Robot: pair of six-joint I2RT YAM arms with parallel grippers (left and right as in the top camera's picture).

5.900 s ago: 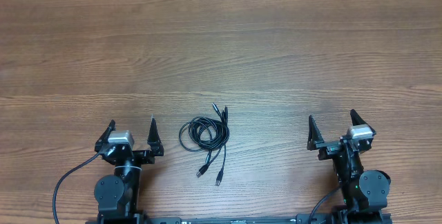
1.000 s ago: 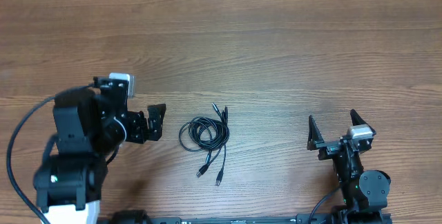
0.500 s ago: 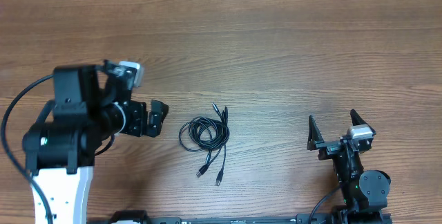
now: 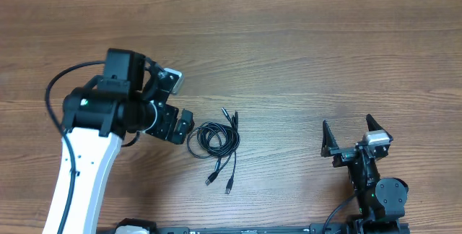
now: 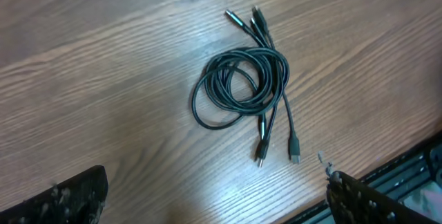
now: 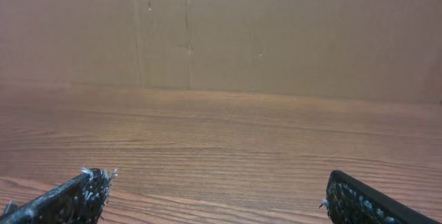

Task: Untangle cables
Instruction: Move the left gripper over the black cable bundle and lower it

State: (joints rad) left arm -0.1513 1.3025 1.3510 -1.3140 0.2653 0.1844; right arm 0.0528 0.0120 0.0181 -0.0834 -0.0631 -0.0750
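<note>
The cables [image 4: 214, 140] are thin black cords wound together into one loose coil on the wooden table, with plug ends sticking out at the top right and the bottom. In the left wrist view the cables [image 5: 242, 86] lie ahead of my fingers, apart from them. My left gripper [image 4: 180, 126] hovers just left of the coil, open, with nothing between its fingers [image 5: 77, 198]. My right gripper [image 4: 347, 123] stands open near the front right edge, far from the coil. Its fingers [image 6: 76, 195] frame only bare wood.
The wooden table [image 4: 303, 53] stretches back to a brown cardboard wall [image 6: 276, 30]. The left arm's white link [image 4: 76, 183] reaches over the front left of the table. The table's front edge and a dark frame [image 5: 414, 175] show behind the left fingers.
My left arm has lifted from its rest spot at the front left and swung right, and its gripper now sits next to the coil. The cables and the right arm have not moved.
</note>
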